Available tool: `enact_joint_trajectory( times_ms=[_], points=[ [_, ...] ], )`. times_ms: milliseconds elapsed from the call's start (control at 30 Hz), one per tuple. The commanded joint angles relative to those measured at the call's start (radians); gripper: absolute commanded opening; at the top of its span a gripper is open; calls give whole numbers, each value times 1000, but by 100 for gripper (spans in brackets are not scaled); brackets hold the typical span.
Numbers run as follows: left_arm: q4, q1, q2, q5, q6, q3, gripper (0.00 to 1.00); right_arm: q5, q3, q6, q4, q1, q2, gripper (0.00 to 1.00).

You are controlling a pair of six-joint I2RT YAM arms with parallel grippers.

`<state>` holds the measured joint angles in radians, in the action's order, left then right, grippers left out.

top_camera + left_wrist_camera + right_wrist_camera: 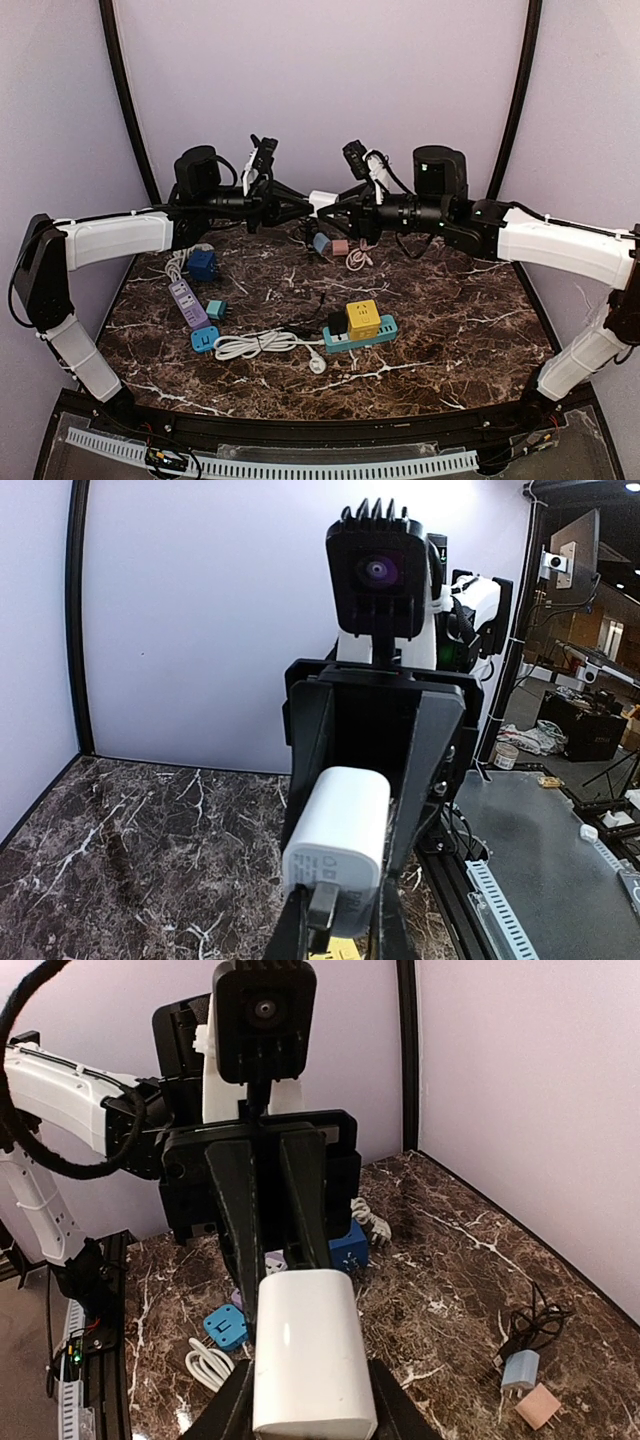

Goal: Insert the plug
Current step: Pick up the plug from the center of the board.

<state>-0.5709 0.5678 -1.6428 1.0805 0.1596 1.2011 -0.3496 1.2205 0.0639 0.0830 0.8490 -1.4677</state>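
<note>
While both arms meet in the air above the table [450, 300], I see my right gripper [336, 207] clamped around the white charger [322, 199]; my left gripper [303, 206] is pinched shut on the dark plug [321, 912] at the charger's end face.

No text is legible in any view. The white charger [330, 865] has faint print on its end face, too blurred to read.
</note>
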Motion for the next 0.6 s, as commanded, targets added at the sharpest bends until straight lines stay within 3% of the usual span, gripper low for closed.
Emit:
enact_joint_trajectory(
  times_ms=[0, 67, 200, 267, 300, 333, 400, 567],
  points=[
    [22, 6, 4, 27, -54, -6, 1, -41, -13, 38, 68, -13, -2, 38],
    [31, 6, 1, 32, -75, -6, 1, -35, -21, 36, 68, -15, 6, 36],
    [38, 7, -10, 39, -89, 7, 1, -49, -20, 41, 62, -21, 10, 1],
    [65, 8, -20, 28, -94, 19, 1, -36, -5, 62, 28, -26, 3, 0],
    [86, 9, -28, 18, -103, 30, 13, -8, 5, 83, -4, -29, -2, 0],
    [154, 11, -36, -11, -115, 38, 52, 27, 13, 113, -39, -33, -3, 0],
    [298, 13, -51, -53, -233, 61, 80, 136, 23, 174, -142, -36, 7, 0],
    [737, 83, -84, -148, -597, 127, 84, 454, 19, 408, -490, -47, 92, 0]
  ],
)
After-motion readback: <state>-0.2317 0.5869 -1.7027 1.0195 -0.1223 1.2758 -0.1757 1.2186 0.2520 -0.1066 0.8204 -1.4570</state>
